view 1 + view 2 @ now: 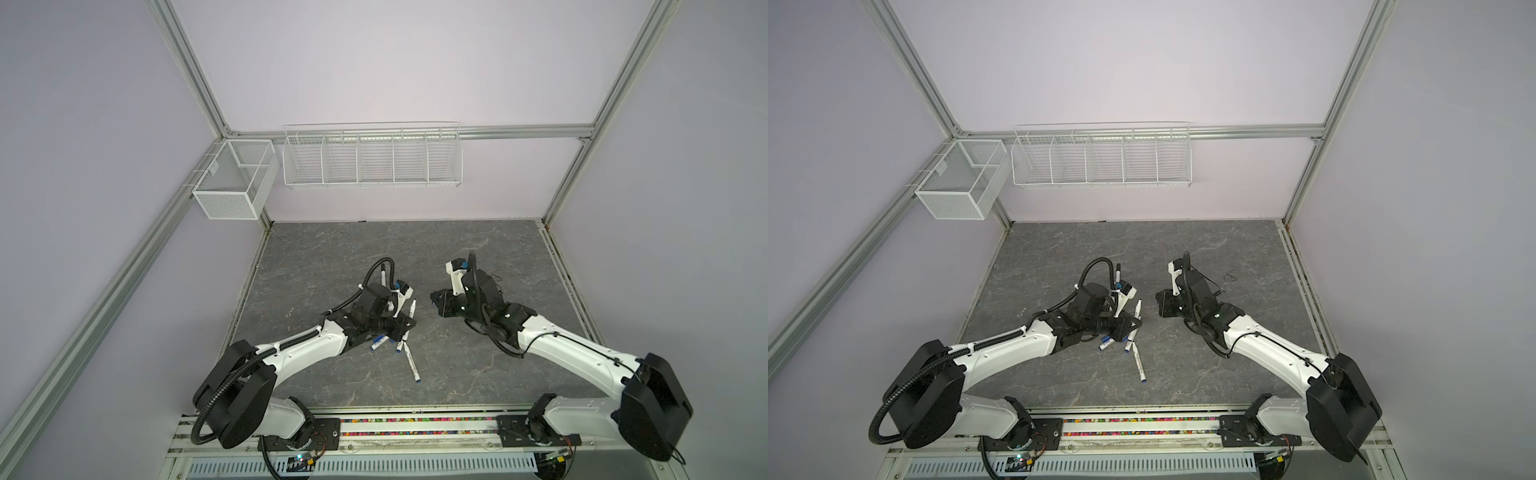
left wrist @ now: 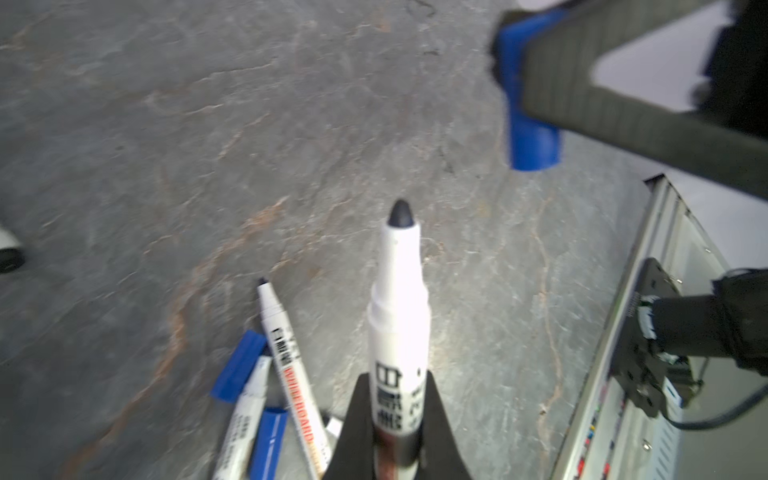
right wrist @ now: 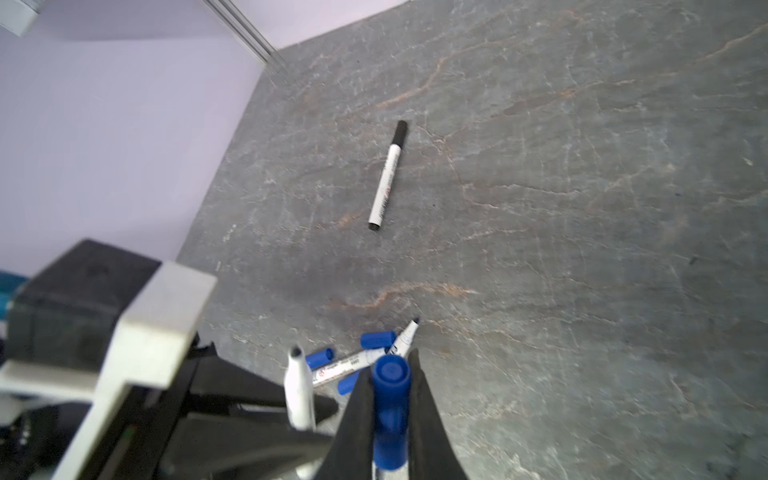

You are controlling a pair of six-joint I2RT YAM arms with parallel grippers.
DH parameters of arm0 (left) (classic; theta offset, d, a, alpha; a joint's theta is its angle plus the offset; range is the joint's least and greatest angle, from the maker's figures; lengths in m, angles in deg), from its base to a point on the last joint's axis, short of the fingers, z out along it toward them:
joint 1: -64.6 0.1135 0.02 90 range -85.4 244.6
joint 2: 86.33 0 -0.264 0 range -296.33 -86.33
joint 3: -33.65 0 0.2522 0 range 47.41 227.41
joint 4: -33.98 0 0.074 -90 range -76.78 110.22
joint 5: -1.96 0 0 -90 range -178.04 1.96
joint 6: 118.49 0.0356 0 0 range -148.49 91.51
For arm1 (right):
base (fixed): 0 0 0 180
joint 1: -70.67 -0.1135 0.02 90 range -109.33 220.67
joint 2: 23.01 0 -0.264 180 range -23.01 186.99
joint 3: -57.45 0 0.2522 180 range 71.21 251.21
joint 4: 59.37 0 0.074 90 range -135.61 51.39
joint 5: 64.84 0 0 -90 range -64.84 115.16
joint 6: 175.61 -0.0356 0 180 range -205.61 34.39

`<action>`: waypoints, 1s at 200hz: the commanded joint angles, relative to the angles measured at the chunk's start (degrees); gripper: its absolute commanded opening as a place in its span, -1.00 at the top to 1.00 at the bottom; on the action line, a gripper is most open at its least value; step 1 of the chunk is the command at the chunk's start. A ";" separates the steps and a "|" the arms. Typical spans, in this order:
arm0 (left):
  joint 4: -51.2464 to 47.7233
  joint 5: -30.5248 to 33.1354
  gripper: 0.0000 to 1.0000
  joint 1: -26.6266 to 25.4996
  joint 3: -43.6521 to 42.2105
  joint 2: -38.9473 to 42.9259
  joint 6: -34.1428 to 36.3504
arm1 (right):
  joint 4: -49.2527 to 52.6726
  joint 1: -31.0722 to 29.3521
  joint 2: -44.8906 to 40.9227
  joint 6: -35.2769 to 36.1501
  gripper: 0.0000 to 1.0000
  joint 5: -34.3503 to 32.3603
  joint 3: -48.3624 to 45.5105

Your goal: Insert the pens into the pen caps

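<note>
Left gripper clamps a bare-nibbed pen above the loose pile; right gripper pinches a blue cap near that pile (not yet touching the nib). Axes should line up before pushing.

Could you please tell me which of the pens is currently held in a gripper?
The uncapped pen clamped in the left gripper, dark tip bare; the other pens, such as the black-capped one, lie on the table.

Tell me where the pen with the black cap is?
The black-capped pen lies flat on the table by itself, left of middle in both top views, beside the left arm's cable loop, beyond the blue pens.
</note>
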 commanded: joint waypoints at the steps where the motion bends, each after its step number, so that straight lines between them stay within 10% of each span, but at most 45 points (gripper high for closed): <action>1: 1.12 -5.35 1.00 -1.12 2.29 -0.24 4.03 | -8.90 0.08 -0.38 -2.61 0.84 3.97 -1.68; 200: -0.34 -3.88 1.00 -2.10 3.32 -1.07 4.39 | -2.42 -0.61 -3.72 1.61 0.84 8.19 -2.23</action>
